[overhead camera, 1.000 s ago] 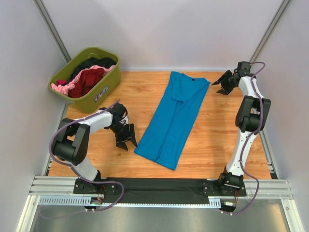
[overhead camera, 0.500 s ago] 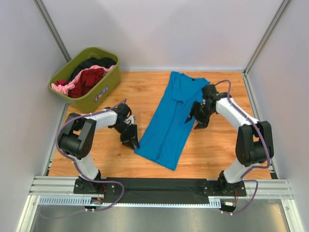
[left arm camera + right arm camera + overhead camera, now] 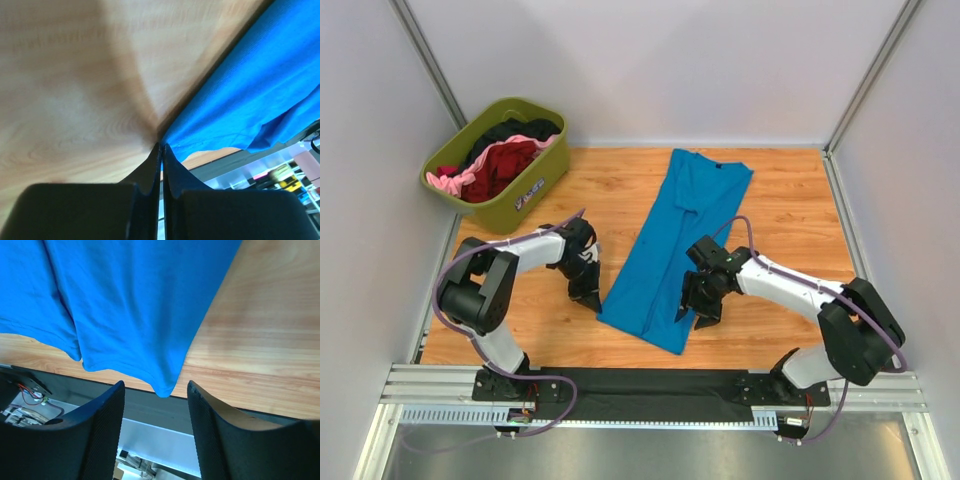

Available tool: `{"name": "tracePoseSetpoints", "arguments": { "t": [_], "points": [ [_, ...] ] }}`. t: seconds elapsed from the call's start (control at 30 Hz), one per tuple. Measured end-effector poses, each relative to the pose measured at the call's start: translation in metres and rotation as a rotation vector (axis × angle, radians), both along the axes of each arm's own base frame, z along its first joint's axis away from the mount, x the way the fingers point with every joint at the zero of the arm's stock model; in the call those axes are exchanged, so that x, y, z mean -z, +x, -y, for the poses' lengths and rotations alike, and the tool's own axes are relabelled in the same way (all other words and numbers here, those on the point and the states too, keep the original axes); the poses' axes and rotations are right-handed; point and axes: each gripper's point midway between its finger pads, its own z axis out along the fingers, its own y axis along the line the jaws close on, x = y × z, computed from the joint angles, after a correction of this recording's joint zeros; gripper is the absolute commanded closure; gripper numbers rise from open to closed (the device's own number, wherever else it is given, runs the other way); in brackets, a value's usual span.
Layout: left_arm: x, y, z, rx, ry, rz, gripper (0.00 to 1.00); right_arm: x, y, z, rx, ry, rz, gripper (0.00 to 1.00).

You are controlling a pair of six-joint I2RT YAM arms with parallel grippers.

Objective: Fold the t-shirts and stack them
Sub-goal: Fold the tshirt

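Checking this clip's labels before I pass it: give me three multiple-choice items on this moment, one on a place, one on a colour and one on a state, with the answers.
1. Where on the table does the olive-green tub stand?
A. Far left corner
B. Near right corner
C. Centre, under a shirt

2. What colour is the t-shirt lying folded lengthwise on the wood?
A. Dark red
B. Bright blue
C. Black

3. How do the jaws of the right gripper stand?
A. Shut on the tub's rim
B. Open, over the shirt's near hem
C. Out of every view

Answers:
1 A: the top view shows the tub at the far left, by the wall.
2 B: the long strip is bright blue in all three views.
3 B: the right wrist view shows both fingers apart above the hem corner.
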Motion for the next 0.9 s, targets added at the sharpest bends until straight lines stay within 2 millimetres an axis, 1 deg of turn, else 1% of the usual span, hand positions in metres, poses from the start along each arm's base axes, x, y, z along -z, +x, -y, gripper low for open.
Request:
{"name": "tracePoseSetpoints", "arguments": {
  "t": [0.03, 0.1, 0.2, 0.23, 0.3, 0.33, 0.43, 0.53, 0.67, 0.9],
  "points": [
    [-0.001, -0.003, -0.001, -0.006, 0.001, -0.001, 0.99, 0.001, -0.005, -0.002, -0.004, -0.004, -0.001, 0.49],
    [-0.004, -0.013, -0.003, -0.017, 0.002, -0.005, 0.99, 0.003, -0.012, -0.003, -0.008, -0.013, -0.001, 0.49],
    [-0.006, -0.027, -0.004, -0.032, 0.0, -0.021, 0.94, 0.006, -0.022, -0.006, -0.015, -0.022, 0.002, 0.5],
    [-0.006, -0.031, -0.004, -0.033, 0.0, -0.026, 0.83, 0.008, -0.027, -0.007, -0.019, -0.024, 0.0, 0.5],
    [-0.007, -0.039, -0.003, -0.041, 0.004, -0.041, 0.74, 0.013, -0.038, -0.009, -0.027, -0.019, -0.005, 0.51],
    [-0.007, -0.041, -0.004, -0.046, 0.007, -0.046, 0.64, 0.016, -0.044, -0.009, -0.03, -0.019, -0.011, 0.51],
    [-0.011, -0.046, -0.006, -0.06, 0.022, -0.056, 0.55, 0.023, -0.059, -0.009, -0.04, -0.022, -0.033, 0.54],
    [-0.015, -0.046, -0.01, -0.067, 0.039, -0.04, 0.5, 0.026, -0.069, -0.009, -0.043, -0.029, -0.048, 0.57],
    [-0.016, -0.048, -0.014, -0.067, 0.06, -0.034, 0.5, 0.024, -0.075, -0.01, -0.036, -0.021, -0.049, 0.63],
    [-0.017, -0.048, -0.015, -0.058, 0.058, -0.032, 0.5, 0.031, -0.08, -0.011, -0.02, -0.021, -0.051, 0.64]
  ]
}}
